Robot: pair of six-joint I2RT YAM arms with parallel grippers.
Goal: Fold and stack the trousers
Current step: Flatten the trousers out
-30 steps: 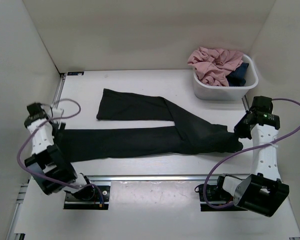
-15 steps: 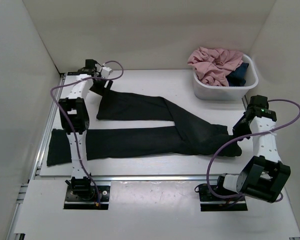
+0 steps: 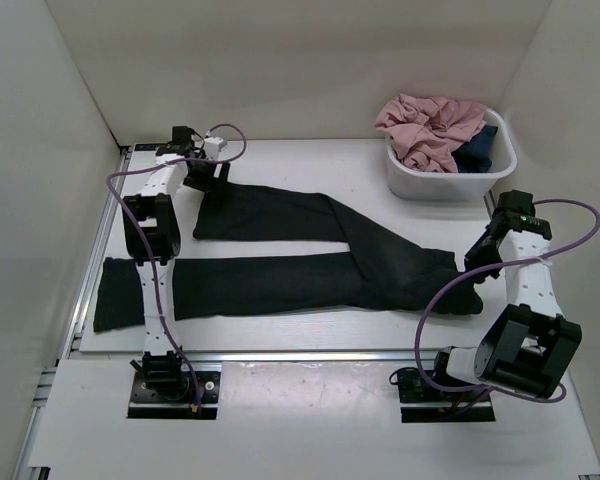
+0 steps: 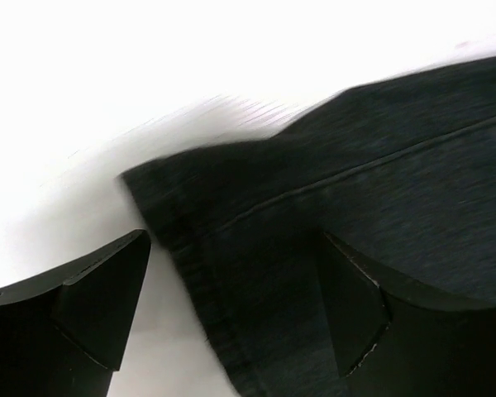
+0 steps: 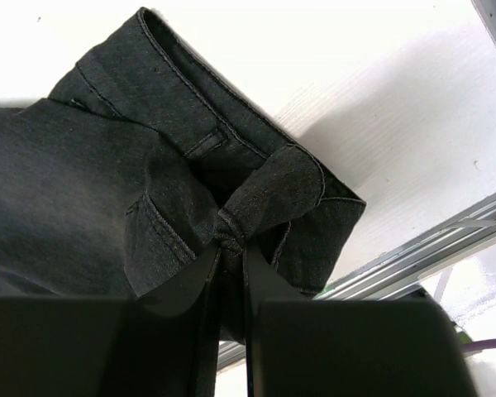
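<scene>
Lying flat across the white table, the trousers have their waist at the right and both legs running leftward, the near leg reaching the left edge and the far leg ending at the back left. The left gripper hangs over that far leg's hem corner, jaws spread wide astride the cloth and gripping nothing. The right gripper has its jaws almost together, pinching a bunched fold of the waistband near the table's right edge, with a white tub of clothes well behind it.
</scene>
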